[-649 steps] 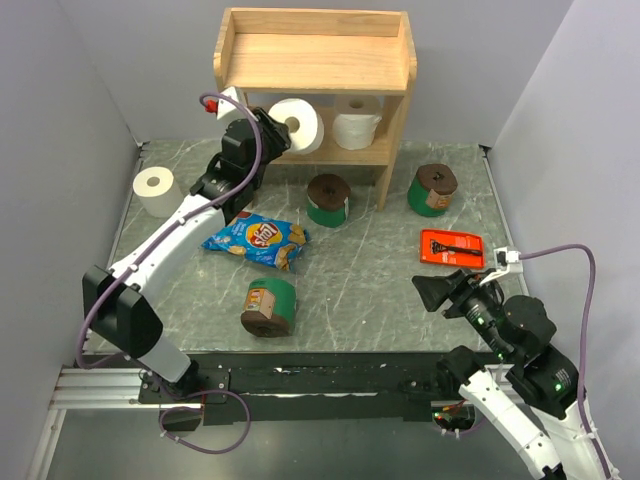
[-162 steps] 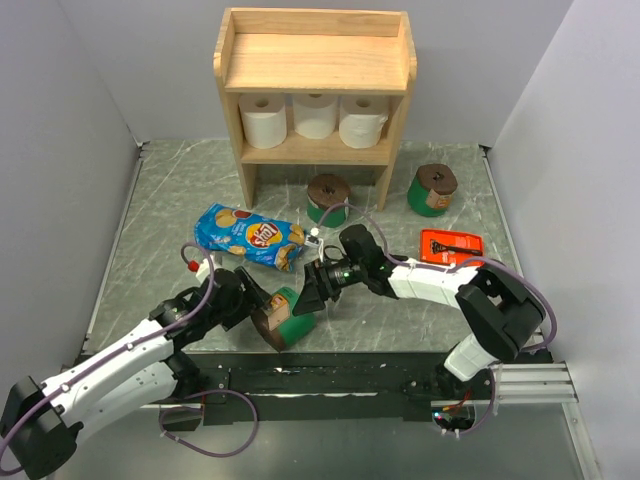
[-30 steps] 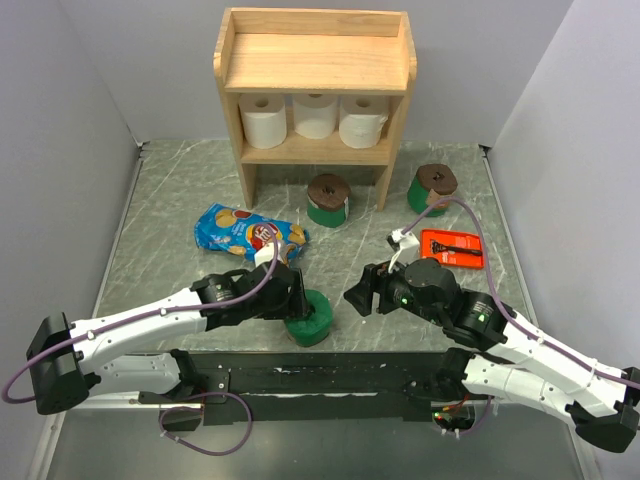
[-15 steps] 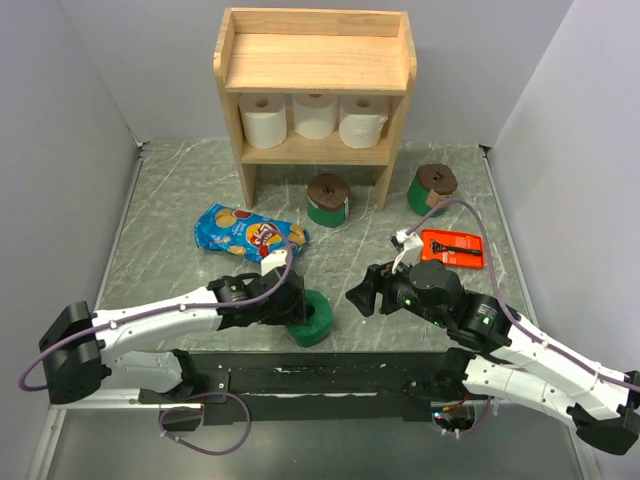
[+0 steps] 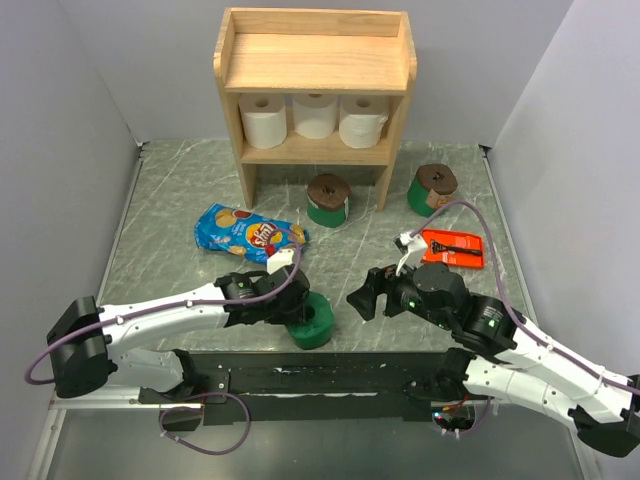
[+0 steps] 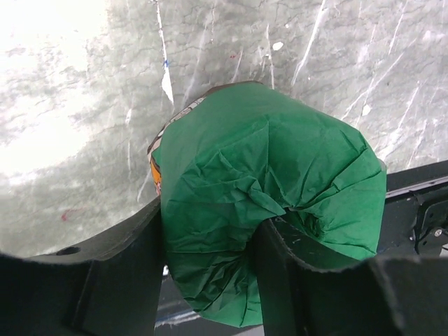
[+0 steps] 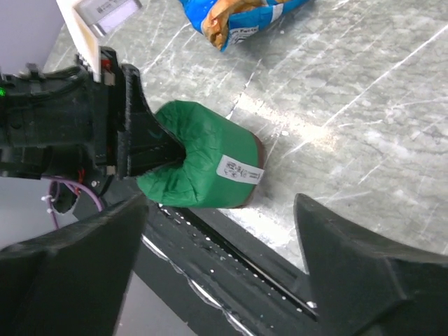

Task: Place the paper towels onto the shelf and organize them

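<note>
The light-wood shelf (image 5: 315, 62) stands at the back with three white paper towel rolls (image 5: 315, 115) on its lower tier. Two green rolls stand on the table in front of it (image 5: 327, 200) and to its right (image 5: 432, 188). The third green roll (image 5: 315, 322) stands on end at the near edge. My left gripper (image 5: 290, 312) is shut on it, one finger in its crumpled top end (image 6: 273, 203) and one outside. My right gripper (image 5: 365, 297) is open and empty just right of that roll, which shows with its white label in the right wrist view (image 7: 203, 164).
A blue chip bag (image 5: 252, 235) lies left of centre and shows in the right wrist view (image 7: 238, 17). An orange razor package (image 5: 452, 248) lies at the right. The black base rail (image 5: 330, 375) runs along the near table edge just below the held roll.
My left gripper has slid slightly right and closer onto the green roll, which barely shifts. My right gripper stays almost still. Long before, that roll lay on its side.
</note>
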Robot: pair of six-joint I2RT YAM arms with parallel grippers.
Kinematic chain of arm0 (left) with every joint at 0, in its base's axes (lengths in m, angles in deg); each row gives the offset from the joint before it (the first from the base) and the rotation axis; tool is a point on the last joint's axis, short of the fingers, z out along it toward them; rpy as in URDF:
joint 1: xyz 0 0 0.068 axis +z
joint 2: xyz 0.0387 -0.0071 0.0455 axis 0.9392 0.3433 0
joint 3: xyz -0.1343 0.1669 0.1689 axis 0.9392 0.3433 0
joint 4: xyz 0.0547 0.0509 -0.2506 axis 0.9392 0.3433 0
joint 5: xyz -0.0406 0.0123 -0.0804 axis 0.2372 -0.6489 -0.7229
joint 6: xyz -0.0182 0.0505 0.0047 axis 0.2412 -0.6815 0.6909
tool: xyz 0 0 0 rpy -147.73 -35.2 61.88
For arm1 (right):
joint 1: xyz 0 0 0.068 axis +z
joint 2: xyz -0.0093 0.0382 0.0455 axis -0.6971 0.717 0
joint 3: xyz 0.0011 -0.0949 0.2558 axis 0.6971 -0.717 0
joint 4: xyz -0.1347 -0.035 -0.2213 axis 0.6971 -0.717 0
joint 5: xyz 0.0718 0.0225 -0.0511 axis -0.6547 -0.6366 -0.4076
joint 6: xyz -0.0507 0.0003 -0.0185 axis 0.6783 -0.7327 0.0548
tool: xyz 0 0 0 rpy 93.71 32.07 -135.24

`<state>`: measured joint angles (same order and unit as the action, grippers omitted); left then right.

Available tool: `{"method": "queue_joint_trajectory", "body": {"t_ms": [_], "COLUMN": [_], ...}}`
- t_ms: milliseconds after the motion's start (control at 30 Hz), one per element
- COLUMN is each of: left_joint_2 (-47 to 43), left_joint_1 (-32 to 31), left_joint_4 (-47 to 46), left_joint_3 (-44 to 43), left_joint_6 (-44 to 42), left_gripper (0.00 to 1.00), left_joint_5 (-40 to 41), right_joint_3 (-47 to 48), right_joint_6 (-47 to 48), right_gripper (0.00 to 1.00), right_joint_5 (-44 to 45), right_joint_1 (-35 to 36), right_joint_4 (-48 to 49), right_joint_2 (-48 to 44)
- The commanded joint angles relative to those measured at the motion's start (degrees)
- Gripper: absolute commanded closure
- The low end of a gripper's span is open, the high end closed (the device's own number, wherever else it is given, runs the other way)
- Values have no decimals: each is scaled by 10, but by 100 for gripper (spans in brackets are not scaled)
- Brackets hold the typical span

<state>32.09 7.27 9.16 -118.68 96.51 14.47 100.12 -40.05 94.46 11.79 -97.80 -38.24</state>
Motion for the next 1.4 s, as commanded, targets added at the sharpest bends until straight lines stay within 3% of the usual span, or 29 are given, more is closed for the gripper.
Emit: {"method": "queue_joint_trajectory", "body": {"t_ms": [0, 133, 400, 533, 667, 833, 1133, 1367], "left_joint_2": [-32, -60, -18, 15, 45, 94, 165, 197], "left_joint_1": [-5, -5, 44, 103, 176, 223, 280, 317], "left_joint_4": [31, 87, 202, 185, 144, 77, -15, -72], "left_joint_3": [-74, -140, -438, -579, -668, -780, -849, -847], "left_joint_6": [-1, -11, -88, -140, -207, -266, -355, -381], "left_gripper": [65, 67, 68, 68, 68, 67, 65, 65], "left_joint_5": [35, 80, 200, 211, 190, 203, 176, 147], "right_joint_3": [23, 40, 40, 64, 76, 74, 83, 81], "right_joint_6": [-2, -10, -24, -16, -6, -2, -2, -10], "right_gripper": [0, 0, 1, 0, 0, 0, 0, 1], "right_joint_5": [10, 19, 6, 7, 5, 5, 3, 9], "right_joint_1": [-2, -3, -3, -4, -3, -3, -3, -3], "right_joint_4": [-20, -53, -92, -113, -119, -119, -129, -134], "right_joint_2": [-27, -50, -110, -116, -116, -119, -111, -126]}}
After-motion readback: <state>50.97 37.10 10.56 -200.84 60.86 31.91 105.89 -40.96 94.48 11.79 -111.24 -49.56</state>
